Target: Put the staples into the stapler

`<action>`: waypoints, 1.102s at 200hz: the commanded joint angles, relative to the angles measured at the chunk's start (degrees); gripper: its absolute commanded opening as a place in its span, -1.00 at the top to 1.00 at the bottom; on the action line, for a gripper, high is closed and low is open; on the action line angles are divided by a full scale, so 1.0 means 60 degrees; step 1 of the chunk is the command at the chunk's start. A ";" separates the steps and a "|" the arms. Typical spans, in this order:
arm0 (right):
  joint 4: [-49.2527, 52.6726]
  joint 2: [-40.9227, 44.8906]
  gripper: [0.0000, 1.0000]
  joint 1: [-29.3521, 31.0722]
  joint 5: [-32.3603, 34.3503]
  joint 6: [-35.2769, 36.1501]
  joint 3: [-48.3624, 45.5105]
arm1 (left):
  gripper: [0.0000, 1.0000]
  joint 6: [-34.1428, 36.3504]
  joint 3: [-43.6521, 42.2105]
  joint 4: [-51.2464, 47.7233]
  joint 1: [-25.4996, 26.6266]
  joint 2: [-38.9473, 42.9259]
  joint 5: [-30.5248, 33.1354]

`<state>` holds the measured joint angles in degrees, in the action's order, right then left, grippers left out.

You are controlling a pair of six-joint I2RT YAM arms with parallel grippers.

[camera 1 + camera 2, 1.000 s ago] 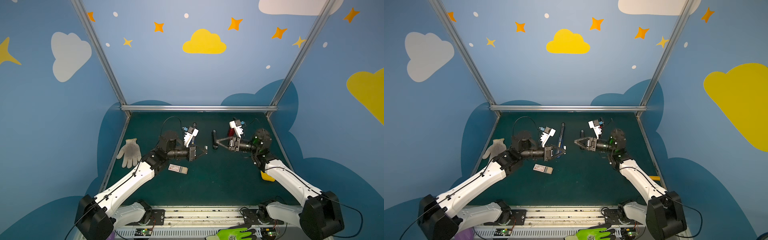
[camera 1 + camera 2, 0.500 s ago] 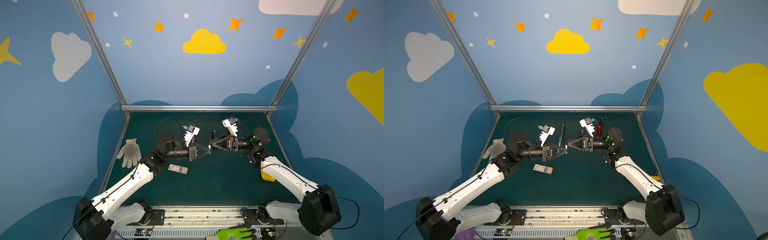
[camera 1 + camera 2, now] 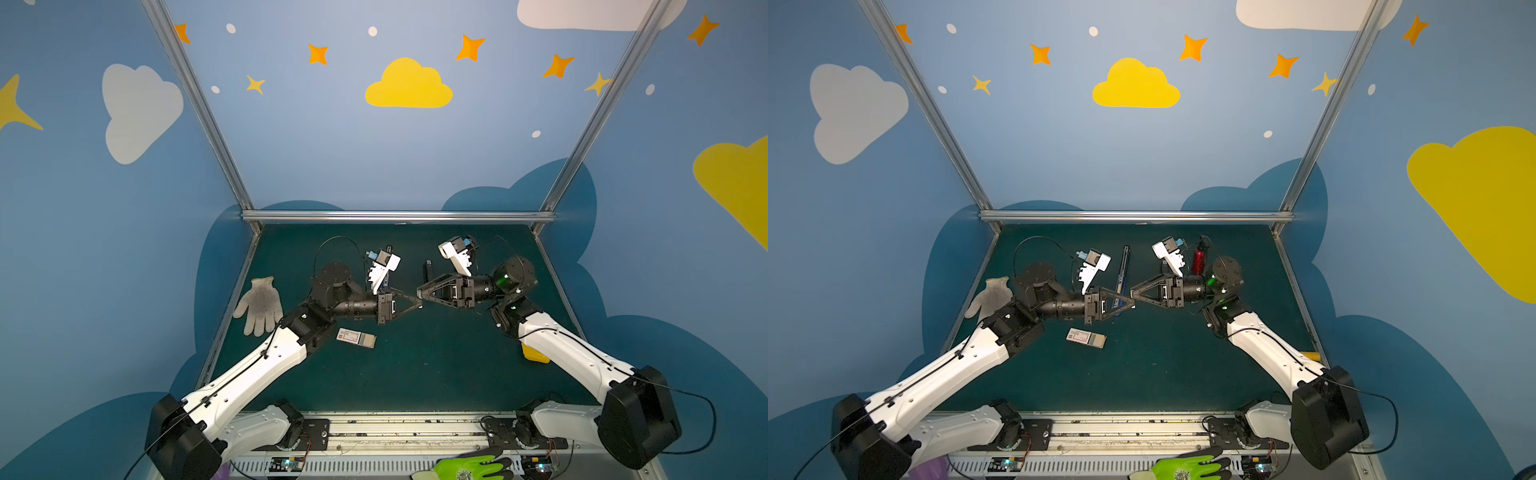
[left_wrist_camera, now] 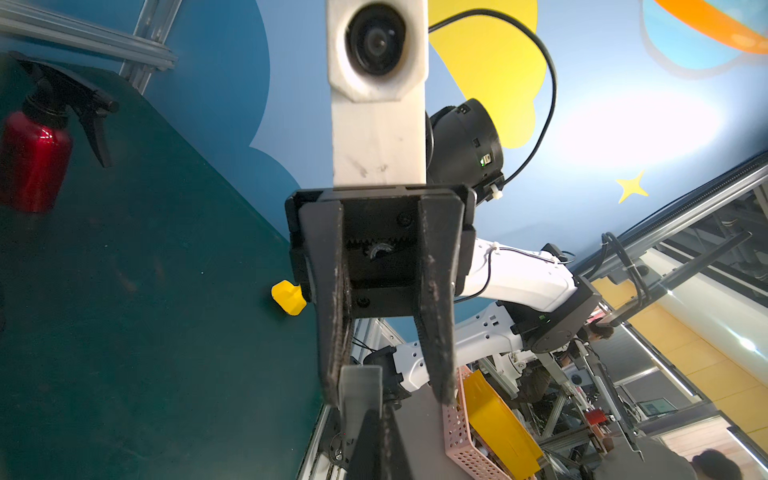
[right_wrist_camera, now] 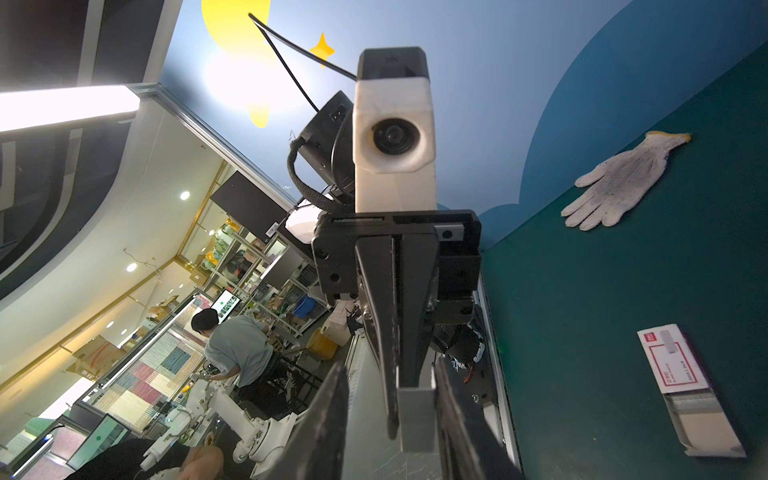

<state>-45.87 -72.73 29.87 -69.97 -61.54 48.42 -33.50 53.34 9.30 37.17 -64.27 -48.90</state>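
staples (image 3: 356, 337): flat white card box, red mark at one corner, tan tray slid partway out. lies flat on the mat (image 3: 415, 374) just in front of the left forearm, apart from everything else.
strip (image 5: 415, 419): short grey metal bar with a square-cut end, held up over mid-mat.
left gripper (image 3: 419, 304): black tapered fingers pressed together, pinching the strip at their tips.
right gripper (image 3: 419, 293): meets the left tip to tip. its scuffed black fingers stand apart, one on each side of the strip (a gap shows on at least one side).
stapler (image 3: 1123, 266): short, all black, on the mat just behind the right gripper's fingers.
glove (image 3: 259, 305): white knit, limp, against the mat's left edge.
bottle (image 4: 35, 162): glossy red metal, black trigger head, behind the right gripper.
yellow block (image 4: 288, 297): smooth, at the mat's right edge.
open room: a broad stretch of matte dark green mat between the box and the front rail (image 3: 395, 428).
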 commanded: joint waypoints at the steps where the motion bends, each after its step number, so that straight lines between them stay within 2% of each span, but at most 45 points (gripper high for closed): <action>1: -0.0374 0.0021 0.37 0.0090 -0.0275 0.0029 0.0279 | 0.92 0.0002 0.0133 0.0237 0.0014 0.0136 -0.0067; 184: 0.0473 0.0058 0.68 0.0065 -0.0042 0.0561 0.0294 | 0.92 0.0305 0.0192 -0.0245 0.0033 0.0148 0.0245; 220: 0.0713 0.0183 0.72 -0.0076 0.0110 0.0705 0.0297 | 0.65 0.0382 0.0177 -0.0414 0.0031 0.0178 0.0320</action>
<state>-42.13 -73.03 30.02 -69.47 -58.57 48.45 -32.42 53.34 7.94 37.30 -63.94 -47.92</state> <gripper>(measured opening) 0.148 0.141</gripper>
